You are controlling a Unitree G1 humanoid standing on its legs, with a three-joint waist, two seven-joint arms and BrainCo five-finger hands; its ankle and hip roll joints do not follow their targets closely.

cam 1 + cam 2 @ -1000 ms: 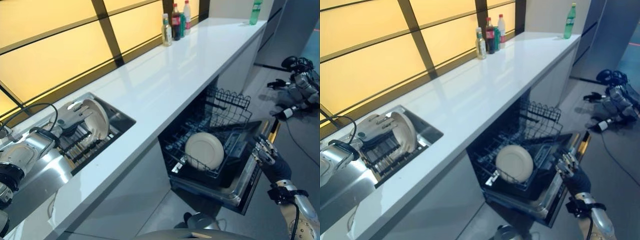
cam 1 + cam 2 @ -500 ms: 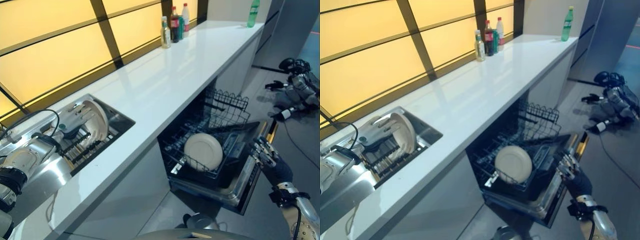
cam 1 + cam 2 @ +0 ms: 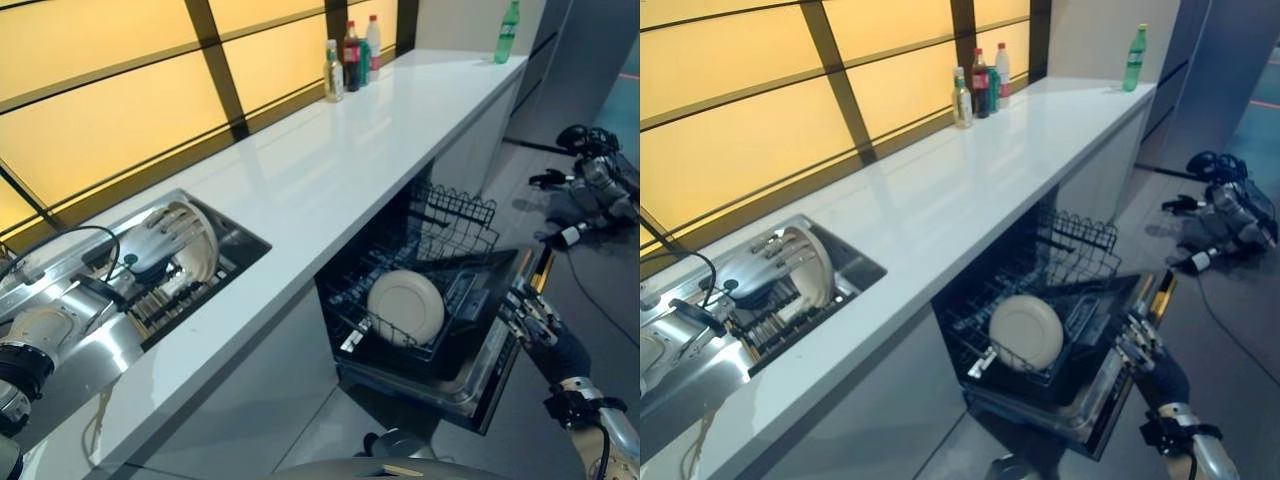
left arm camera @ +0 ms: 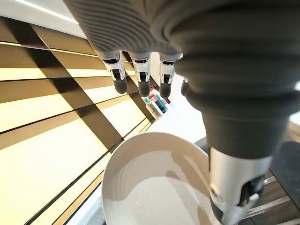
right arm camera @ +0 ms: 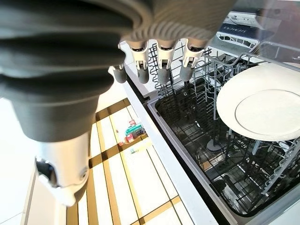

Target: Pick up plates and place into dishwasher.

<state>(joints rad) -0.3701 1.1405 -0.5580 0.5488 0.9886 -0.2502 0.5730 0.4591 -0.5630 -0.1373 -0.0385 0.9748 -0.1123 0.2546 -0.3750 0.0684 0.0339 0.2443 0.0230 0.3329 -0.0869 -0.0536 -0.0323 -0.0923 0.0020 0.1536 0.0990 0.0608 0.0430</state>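
In the steel sink set into the white worktop, the left hand is reaching over the upright round white plate, fingers spread, not gripping. To grasp well, it should close thumb and fingers across the rim before lifting toward the black wire dishwasher rack, while the right hand is hovering at the outer edge of the open door with relaxed fingers.

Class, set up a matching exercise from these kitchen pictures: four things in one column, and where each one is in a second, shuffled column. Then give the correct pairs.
Things:
1. plate in the sink rack
2. plate in the dishwasher
3. green bottle
4. right hand

Places:
A. far end of the counter
B. standing in the lower wire rack
C. beside the open dishwasher door
D. at the left hand, in the sink

Pairs: 1-D, 2-B, 3-A, 4-C
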